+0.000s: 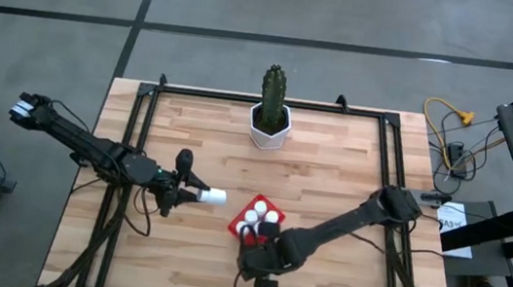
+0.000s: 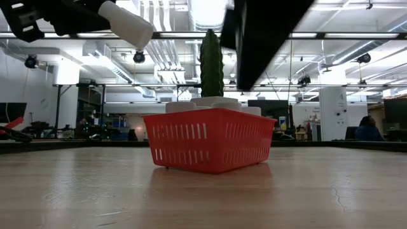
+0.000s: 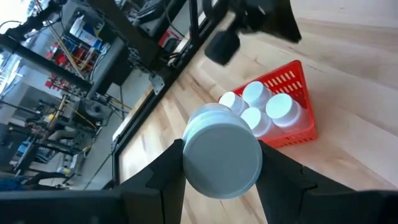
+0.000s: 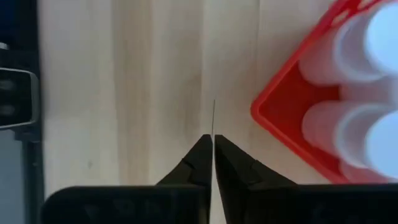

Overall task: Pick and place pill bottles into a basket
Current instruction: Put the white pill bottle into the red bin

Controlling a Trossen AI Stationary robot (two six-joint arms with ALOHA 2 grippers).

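Note:
My left gripper point(image 1: 194, 193) is shut on a white pill bottle point(image 1: 214, 196), held high above the table just left of the red basket point(image 1: 239, 222). The low view shows this bottle point(image 2: 124, 23) up in the air and tilted. The basket point(image 2: 210, 147) stands on the table and holds several white bottles point(image 3: 267, 109) upright. My right gripper point(image 1: 249, 260) is shut and empty just off the basket's near side. Its closed fingertips point(image 4: 213, 146) point down at bare wood beside the basket's corner point(image 4: 264, 118). My left gripper pinches the bottle's round side point(image 3: 186, 155) between its two fingers point(image 3: 165, 180), one on each side. The fingers come from the table's left, and the bottle lies along them. It is lifted clear of the table, its free end point(image 2: 143, 35) slanting down toward the basket.
A white hexagonal pot with a green cactus point(image 1: 271, 116) stands at the middle of the table's far edge. Black frame rails point(image 1: 136, 129) run along the table's left, right and far sides. Bare wood lies to the left of and in front of the basket.

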